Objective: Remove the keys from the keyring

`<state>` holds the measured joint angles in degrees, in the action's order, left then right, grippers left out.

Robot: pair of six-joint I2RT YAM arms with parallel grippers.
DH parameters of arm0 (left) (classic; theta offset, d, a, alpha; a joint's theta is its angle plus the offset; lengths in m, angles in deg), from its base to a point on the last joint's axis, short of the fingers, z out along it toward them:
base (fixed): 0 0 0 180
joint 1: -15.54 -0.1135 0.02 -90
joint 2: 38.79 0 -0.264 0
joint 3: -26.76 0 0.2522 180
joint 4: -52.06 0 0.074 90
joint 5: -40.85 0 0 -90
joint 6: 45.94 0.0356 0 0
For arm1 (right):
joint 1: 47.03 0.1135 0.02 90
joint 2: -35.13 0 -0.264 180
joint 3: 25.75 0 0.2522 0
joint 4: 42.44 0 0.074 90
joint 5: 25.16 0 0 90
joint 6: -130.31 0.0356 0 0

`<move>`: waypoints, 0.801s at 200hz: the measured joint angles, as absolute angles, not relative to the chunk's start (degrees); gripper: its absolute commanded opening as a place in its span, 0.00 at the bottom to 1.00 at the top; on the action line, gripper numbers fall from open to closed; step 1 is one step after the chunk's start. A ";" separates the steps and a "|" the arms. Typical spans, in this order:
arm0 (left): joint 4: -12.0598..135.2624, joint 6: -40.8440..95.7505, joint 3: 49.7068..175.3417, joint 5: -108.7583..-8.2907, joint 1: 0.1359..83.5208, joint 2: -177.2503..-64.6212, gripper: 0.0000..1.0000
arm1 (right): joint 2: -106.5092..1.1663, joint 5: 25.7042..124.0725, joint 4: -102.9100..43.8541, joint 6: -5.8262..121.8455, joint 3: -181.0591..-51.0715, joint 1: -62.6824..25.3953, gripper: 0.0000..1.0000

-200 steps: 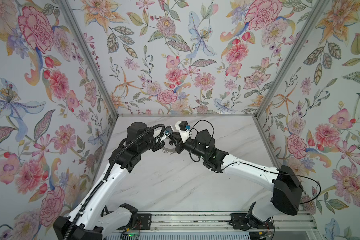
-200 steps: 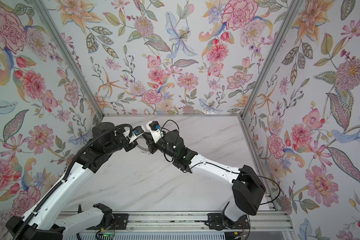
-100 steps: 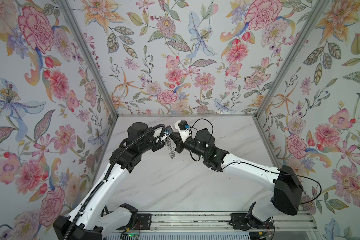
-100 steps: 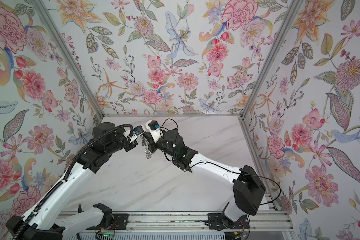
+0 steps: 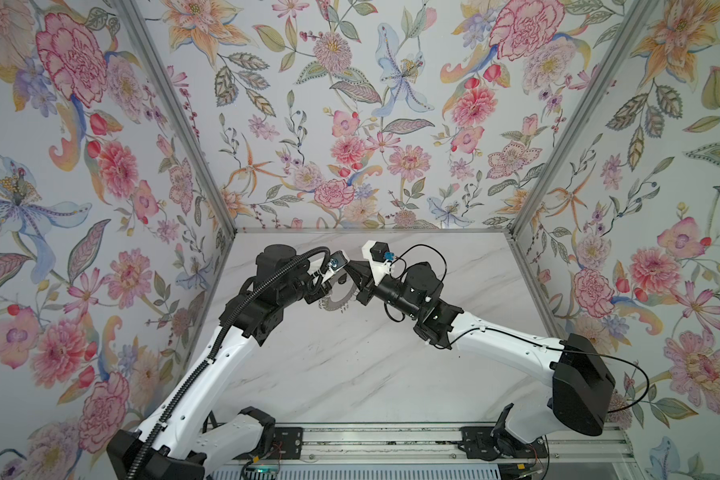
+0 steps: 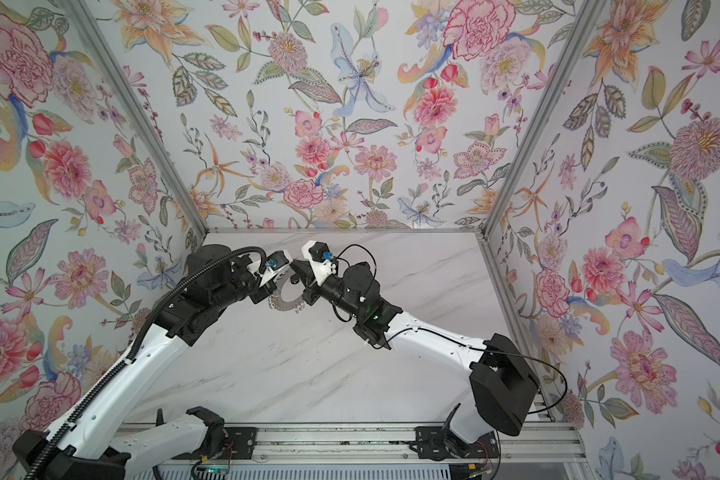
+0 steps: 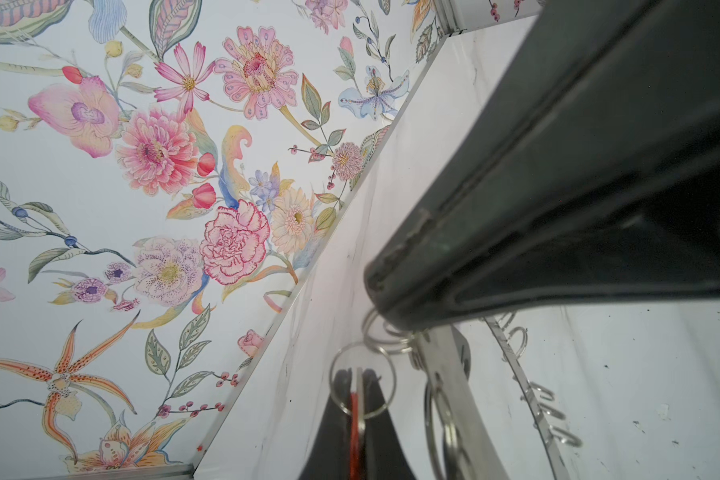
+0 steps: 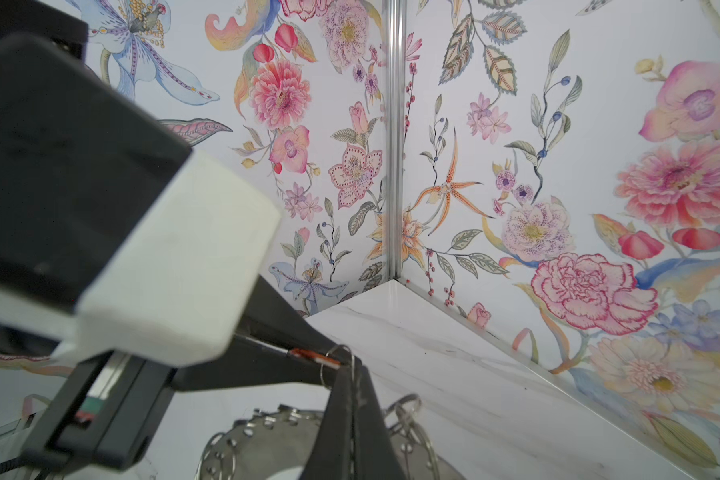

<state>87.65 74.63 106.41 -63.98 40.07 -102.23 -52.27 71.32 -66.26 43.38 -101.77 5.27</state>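
In both top views my two grippers meet tip to tip above the back of the marble table, with the silver keyring (image 5: 336,303) (image 6: 285,302) hanging just under them. The left gripper (image 7: 356,376) is shut on an orange-red fob (image 7: 354,419), one of the keys. A small wire ring (image 7: 362,380) passes through the fob's end. My right gripper (image 8: 348,368) is shut on that small ring (image 8: 338,360), right at the fob's tip (image 8: 308,354). The wide keyring (image 8: 267,440) with its rim of loops hangs below both sets of fingers. No other keys show.
Flowered walls close in the table (image 5: 350,374) on three sides, and the back wall's corner post (image 8: 393,166) stands close behind the grippers. Both arm bases sit on the rail (image 5: 371,440) along the front edge.
The keyring hung on edge between the grippers half a second ago. Now it has swung round and shows its flat face from above. Both grippers have stayed together and are shut now.
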 measured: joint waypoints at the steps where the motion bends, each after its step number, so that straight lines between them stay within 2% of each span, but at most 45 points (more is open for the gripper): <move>1: 87.62 74.60 106.41 -64.01 40.07 -102.23 0.00 | -52.27 71.34 -66.33 43.38 -101.75 5.27 0.00; 106: 86.57 73.14 106.41 -67.17 40.07 -102.23 0.00 | -52.29 73.87 -74.76 46.62 -99.37 4.87 0.00; 121: 86.36 73.14 106.41 -67.13 40.07 -102.19 0.00 | -52.29 74.16 -75.42 46.70 -99.02 4.83 0.19; 127: 86.31 73.14 106.41 -66.89 40.07 -102.17 0.00 | -52.29 74.33 -76.14 46.75 -98.62 4.83 0.23; 160: 87.75 73.49 106.46 -64.97 40.01 -102.17 0.00 | -52.29 74.51 -78.92 46.81 -96.90 4.61 0.28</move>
